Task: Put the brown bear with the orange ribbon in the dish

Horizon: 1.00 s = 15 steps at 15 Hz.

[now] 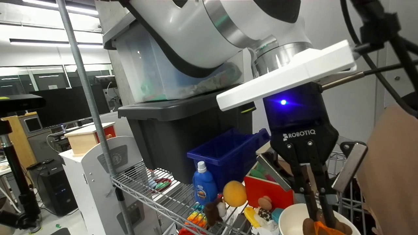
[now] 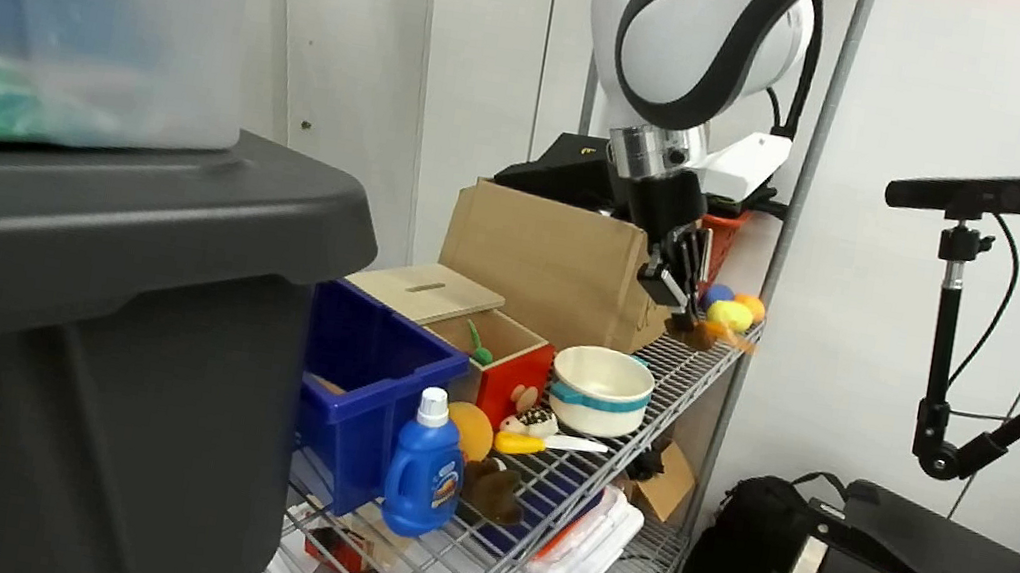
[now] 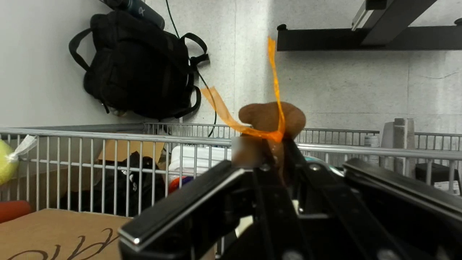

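Bear: hung outside the bowl, near it; height unclear.
Gripper: narrowed, held the bear.
Carry: probably wanted a raised pass to mid-bowl, then a low release.
Ribbon: hung loose, liable to catch on the bowl.
Carton: stood near the bowl, likeliest obstacle.
Red box: stood just beside the bowl.
Knife: lay near the bowl.

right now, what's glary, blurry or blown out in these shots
In an exterior view, the ceiling lights are blown out and a blue light flares on the gripper; in an exterior view, the translucent bin looks soft; in the wrist view, a square patch is smeared just below the orange ribbon of the brown bear.
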Tool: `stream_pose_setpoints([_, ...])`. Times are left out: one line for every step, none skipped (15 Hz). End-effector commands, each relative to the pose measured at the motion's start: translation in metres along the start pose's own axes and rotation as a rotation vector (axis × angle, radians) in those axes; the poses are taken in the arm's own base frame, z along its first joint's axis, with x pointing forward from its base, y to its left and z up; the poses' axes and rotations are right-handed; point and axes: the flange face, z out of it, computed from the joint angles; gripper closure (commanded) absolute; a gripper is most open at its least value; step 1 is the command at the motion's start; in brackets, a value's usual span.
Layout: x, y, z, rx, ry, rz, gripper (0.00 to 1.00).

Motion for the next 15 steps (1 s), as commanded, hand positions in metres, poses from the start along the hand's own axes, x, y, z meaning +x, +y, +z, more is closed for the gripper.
stream_pose_setpoints([0.009, 0.009, -0.006, -0.010, 0.016, -0.020, 0.97])
stream_pose_setpoints([0.011, 0.010, -0.008, -0.013, 0.018, -0.022, 0.97])
stream_pose_setpoints([0.012, 0.011, -0.010, -0.016, 0.020, -0.021, 0.97])
stream_pose_setpoints([0.014, 0.012, -0.012, -0.025, 0.017, -0.010, 0.97])
stream_pose_setpoints([0.017, 0.013, -0.015, -0.033, 0.020, -0.006, 0.97])
stream_pose_setpoints([0.019, 0.014, -0.018, -0.035, 0.029, -0.007, 0.97])
stream_pose_setpoints([0.022, 0.014, -0.020, -0.031, 0.047, -0.016, 0.97])
stream_pose_setpoints([0.024, 0.014, -0.024, -0.024, 0.076, -0.029, 0.97])
stream_pose_setpoints([0.027, 0.014, -0.027, -0.021, 0.103, -0.042, 0.97])
stream_pose_setpoints([0.030, 0.013, -0.030, -0.016, 0.139, -0.061, 0.97])
stream_pose_setpoints([0.034, 0.011, -0.033, -0.011, 0.171, -0.077, 0.97])
stream_pose_setpoints([0.037, 0.010, -0.033, -0.006, 0.203, -0.094, 0.97])
stream_pose_setpoints([0.039, 0.008, -0.035, 0.001, 0.232, -0.108, 0.97])
stream_pose_setpoints([0.041, 0.007, -0.035, 0.006, 0.251, -0.121, 0.97])
stream_pose_setpoints([0.043, 0.006, -0.034, 0.013, 0.265, -0.130, 0.97])
